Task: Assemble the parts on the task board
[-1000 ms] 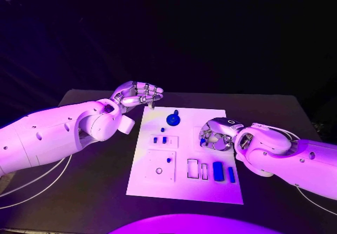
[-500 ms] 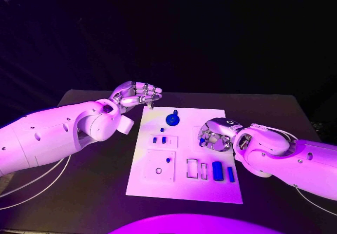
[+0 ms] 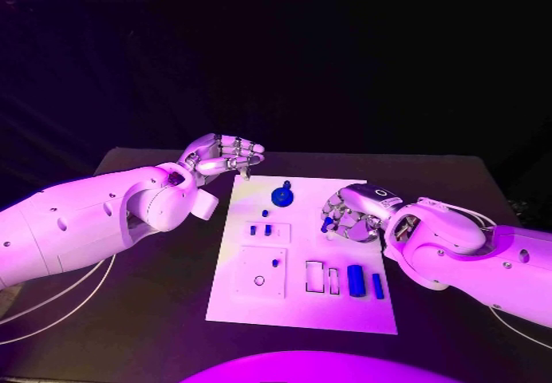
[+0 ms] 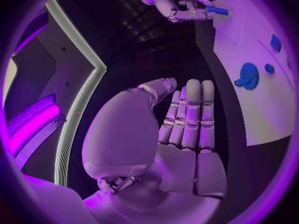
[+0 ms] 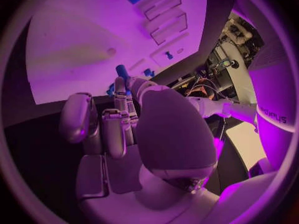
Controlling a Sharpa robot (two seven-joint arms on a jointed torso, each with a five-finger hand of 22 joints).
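Task board (image 3: pixel 301 315): white plate lying flat mid-table, long side running away from the robot. Recesses and contents, as far as legible: a square plate section with a small round hole, nothing in it; two upright rectangular slots (image 3: pixel 315 275) side by side, both apparently vacant; a small framed pocket holding two short blue pegs (image 3: pixel 260 230).

Right hand (image 3: pixel 351 214): raised over the board's right edge, fingers pinching a small blue peg (image 5: pixel 122 71); the left wrist view shows the peg projecting from the fingertips.

Left hand (image 3: pixel 224 154): at the board's far left corner, just off its edge, fingers curled together on nothing.

Blue gear (image 3: pixel 281 194): lying flat near the far end of the board, a small blue piece just beside it.

Two blue bars (image 3: pixel 356 278): upright oblongs lying loose on the board, right of the vacant slots.

Hazards, judged: the peg is held by its end alone, so a tilt on descent could jam it against a hole rim or drop it. The bulky right hand could hide its target from the head view once over it, so misalignment is possible. A low sweep could knock the loose bars off the board.
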